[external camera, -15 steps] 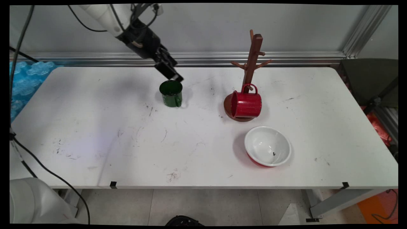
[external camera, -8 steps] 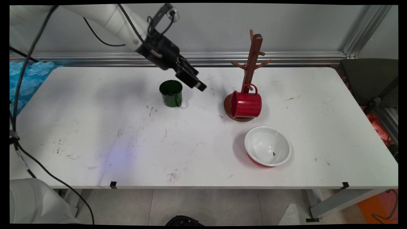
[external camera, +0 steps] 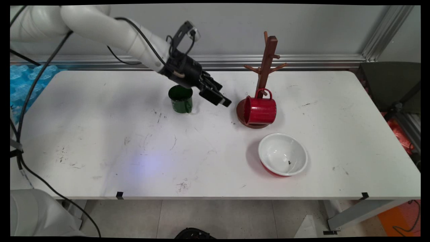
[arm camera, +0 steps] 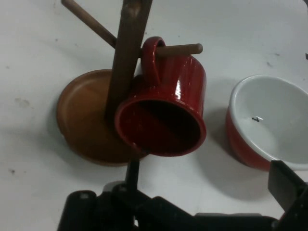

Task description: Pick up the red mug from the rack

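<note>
My gripper (external camera: pixel 223 96) hangs open and empty just above the table, between a green mug (external camera: pixel 181 98) on its left and a red mug (external camera: pixel 260 110) on its right. The green mug stands upright, handle toward the camera. On a low peg of a brown wooden mug tree (external camera: pixel 267 60) the red mug hangs by its handle, its mouth facing left toward the gripper. In the hand view the red mug (arm camera: pixel 166 110) fills the centre with the tree's post (arm camera: pixel 127 53) beside it, and one black finger (arm camera: pixel 288 185) shows at the lower right.
A bowl (external camera: pixel 283 154), white inside and red outside, sits on the white table (external camera: pixel 100 141) in front of the mug tree; it also shows at the right of the hand view as the bowl (arm camera: pixel 269 120). Blue bubble wrap (external camera: pixel 20 87) lies off the table's left end.
The gripper has swung right and lower, from over the green mug's rim to the gap between the two mugs. Nothing on the table has moved.
</note>
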Motion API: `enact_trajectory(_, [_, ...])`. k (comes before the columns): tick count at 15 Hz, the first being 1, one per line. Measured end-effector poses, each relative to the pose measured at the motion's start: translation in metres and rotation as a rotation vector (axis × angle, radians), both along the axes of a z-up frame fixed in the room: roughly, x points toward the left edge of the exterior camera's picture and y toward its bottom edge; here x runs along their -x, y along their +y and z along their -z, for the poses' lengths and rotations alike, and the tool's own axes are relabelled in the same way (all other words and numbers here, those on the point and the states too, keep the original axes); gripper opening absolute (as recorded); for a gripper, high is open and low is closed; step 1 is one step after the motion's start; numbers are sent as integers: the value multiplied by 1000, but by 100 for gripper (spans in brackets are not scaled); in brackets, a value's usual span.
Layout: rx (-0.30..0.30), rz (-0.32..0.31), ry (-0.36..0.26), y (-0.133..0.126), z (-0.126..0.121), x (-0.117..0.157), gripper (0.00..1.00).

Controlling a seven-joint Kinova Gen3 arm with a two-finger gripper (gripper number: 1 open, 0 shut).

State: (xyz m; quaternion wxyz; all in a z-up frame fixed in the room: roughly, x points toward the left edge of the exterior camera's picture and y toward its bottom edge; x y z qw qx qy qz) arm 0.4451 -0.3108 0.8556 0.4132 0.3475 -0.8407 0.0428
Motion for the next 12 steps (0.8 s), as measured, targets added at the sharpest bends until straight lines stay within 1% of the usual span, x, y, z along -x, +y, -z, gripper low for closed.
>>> enact_trajectory(4, [11,2,25,1,23,14,100])
enact_trajectory(12, [24,-21,56,-5,57,34,100])
